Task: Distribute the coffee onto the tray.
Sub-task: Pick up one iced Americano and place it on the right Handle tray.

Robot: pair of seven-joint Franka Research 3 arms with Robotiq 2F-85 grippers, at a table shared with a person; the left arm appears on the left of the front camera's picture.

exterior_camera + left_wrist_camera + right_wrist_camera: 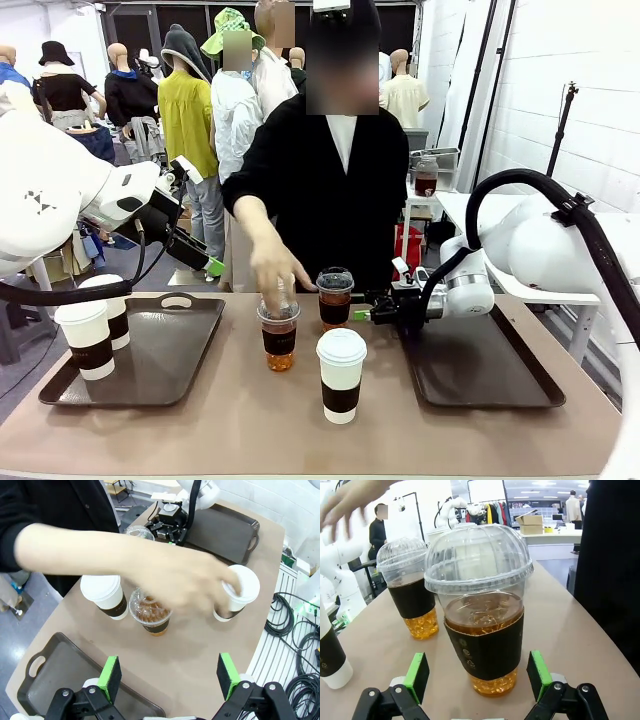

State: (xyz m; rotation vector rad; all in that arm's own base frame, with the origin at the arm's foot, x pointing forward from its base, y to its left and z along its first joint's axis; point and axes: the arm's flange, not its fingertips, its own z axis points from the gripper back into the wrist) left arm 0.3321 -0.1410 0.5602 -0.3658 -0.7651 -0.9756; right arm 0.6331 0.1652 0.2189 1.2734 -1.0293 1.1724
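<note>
Two clear dome-lidded coffee cups (278, 335) (335, 297) and two sleeved white paper cups (341, 373) stand mid-table. Two more paper cups (88, 340) (112, 305) stand at the left tray's (170, 360) left end. My right gripper (365, 314) is low and open, level with the farther clear cup (485, 625), which stands just ahead of its green pads (417, 675) without touching them. My left gripper (212, 265) hangs open and empty above the left tray. In its wrist view, the left gripper (169, 672) looks down on a clear cup (150, 612) and two paper cups (105, 592) (240, 587). The person's hand (275, 275) hovers over the cups.
The right tray (480, 365) lies bare under my right arm. The person stands at the far edge, one arm (100, 550) reaching across the cups. Cables (295, 630) hang off the table's near side.
</note>
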